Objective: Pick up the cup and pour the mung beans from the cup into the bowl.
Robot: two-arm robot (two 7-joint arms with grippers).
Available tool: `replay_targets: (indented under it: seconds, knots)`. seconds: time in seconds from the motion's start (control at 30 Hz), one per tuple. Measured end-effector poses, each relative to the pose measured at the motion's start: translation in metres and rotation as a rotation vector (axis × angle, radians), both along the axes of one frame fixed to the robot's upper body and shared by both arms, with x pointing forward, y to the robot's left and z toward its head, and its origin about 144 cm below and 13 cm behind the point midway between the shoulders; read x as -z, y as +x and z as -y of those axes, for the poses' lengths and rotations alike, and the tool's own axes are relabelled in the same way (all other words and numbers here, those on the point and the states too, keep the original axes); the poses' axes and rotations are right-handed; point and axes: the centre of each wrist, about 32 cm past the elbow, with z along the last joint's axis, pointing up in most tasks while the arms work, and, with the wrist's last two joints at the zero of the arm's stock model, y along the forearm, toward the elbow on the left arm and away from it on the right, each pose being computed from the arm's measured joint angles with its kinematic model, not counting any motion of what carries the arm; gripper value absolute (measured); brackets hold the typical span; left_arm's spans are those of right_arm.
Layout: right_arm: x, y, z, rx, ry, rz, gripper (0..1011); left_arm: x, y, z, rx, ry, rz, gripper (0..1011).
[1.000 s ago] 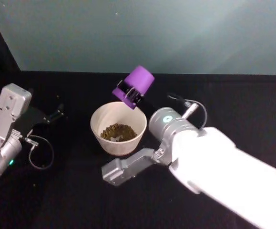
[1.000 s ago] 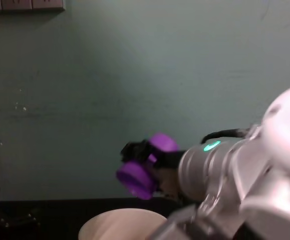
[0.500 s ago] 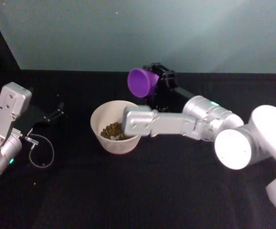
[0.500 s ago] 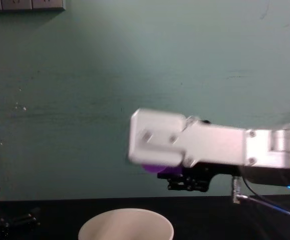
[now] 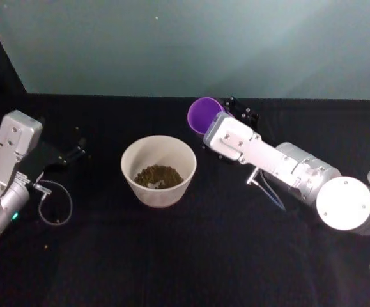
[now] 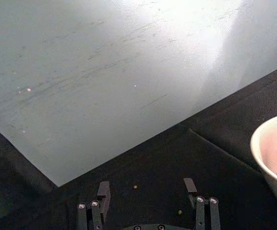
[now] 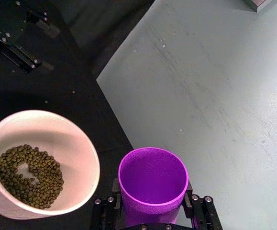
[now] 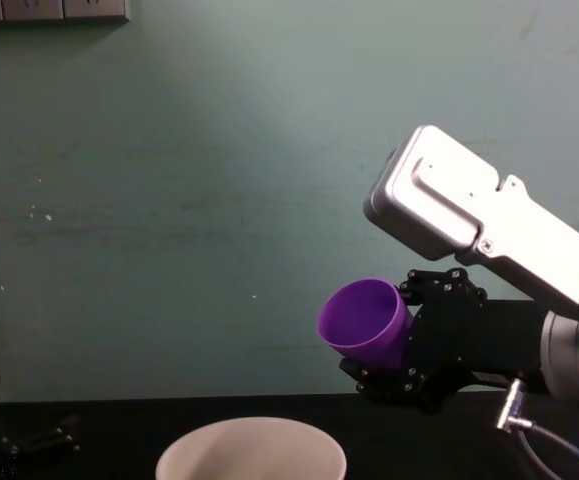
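The purple cup is held above the table just right of the bowl, in my right gripper, which is shut on it. In the right wrist view the cup looks empty inside, and the gripper clamps it from both sides. From the chest the cup tilts with its mouth up and to the left, the black fingers behind it. The white bowl stands mid-table holding mung beans. My left gripper rests open at the far left.
A thin cable loop lies on the black table by my left arm. Stray beans lie ahead of the left gripper. The teal wall runs close behind the bowl and cup.
The right arm has swung the cup from tipped over the bowl to its right side, turning the mouth back upward. The left arm has not moved.
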Motion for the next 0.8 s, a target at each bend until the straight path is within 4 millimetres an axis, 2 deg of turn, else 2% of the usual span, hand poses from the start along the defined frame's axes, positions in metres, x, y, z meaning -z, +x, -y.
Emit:
replay_targets:
  seconds: [0.47, 0.6, 0.8]
  knots:
    - [0.000, 0.002, 0.000, -0.002, -0.020, 0.004, 720, 0.000, 0.000, 0.000, 0.000, 0.000, 0.000, 1000]
    - [0.009, 0.005, 0.007, -0.002, 0.022, -0.004, 719, 0.000, 0.000, 0.000, 0.000, 0.000, 0.000, 1000]
    - [0.040, 0.009, 0.026, -0.006, 0.191, -0.036, 719, 0.000, 0.000, 0.000, 0.000, 0.000, 0.000, 1000]
